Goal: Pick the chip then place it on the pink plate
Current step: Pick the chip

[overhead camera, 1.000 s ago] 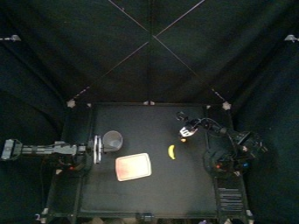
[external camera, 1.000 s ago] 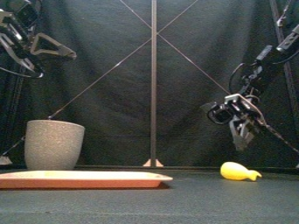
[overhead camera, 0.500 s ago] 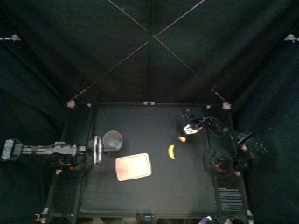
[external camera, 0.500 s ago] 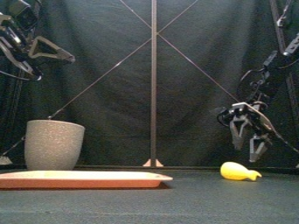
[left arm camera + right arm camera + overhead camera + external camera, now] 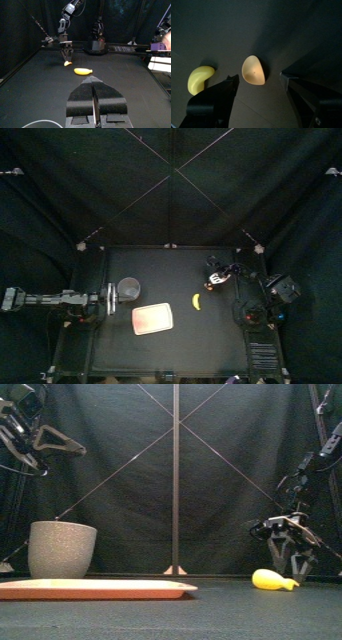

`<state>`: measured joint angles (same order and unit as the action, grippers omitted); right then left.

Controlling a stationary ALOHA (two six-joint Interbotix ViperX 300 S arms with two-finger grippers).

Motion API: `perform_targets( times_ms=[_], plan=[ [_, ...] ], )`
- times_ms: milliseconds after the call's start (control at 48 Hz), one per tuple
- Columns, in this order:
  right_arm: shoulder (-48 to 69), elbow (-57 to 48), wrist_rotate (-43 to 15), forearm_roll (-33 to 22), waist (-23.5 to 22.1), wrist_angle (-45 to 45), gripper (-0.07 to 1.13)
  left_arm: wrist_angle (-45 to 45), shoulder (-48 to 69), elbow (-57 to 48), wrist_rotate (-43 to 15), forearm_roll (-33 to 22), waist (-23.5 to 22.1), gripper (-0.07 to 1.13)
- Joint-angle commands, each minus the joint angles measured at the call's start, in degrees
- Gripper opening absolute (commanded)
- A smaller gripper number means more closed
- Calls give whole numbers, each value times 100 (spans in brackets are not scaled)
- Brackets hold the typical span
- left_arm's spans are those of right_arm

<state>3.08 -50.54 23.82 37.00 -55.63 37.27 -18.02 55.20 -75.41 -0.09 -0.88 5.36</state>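
Left pincer (image 5: pixel 94 82): closed on nothing, parked at the bench's (image 5: pixel 201 343) left edge, clear of the work.
Pink plate (image 5: pixel 152 318): flat, empty, left of centre, ready for the chip.
Chip (image 5: pixel 253 69): lies on the bench right of centre, just behind a yellow toy (image 5: pixel 197 301); its long axis crosses the gap between the right jaws.
Right pincer (image 5: pixel 290 556): spread wide, empty, poised over the chip, apparently to close across its narrow width.

A small black counter (image 5: pixel 187 350) stands inside a booth of black curtains. The back curtain (image 5: pixel 171 188) hangs in soft folds behind it, and side curtains (image 5: pixel 34 258) close off both flanks. The light is dim, leaving only a faint matte sheen on the counter's surface.
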Motion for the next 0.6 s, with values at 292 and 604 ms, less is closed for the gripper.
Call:
perform_targets(
  times_ms=[292, 604],
  plan=[
    [-176, 176, 18, 211, 246, -88, 92, -53, -35, -44, 26, 0, 18, 4],
    [-325, 202, -9, 272, 439, -79, 69, -53, -35, -53, 18, 0, 18, 4]
  ],
)
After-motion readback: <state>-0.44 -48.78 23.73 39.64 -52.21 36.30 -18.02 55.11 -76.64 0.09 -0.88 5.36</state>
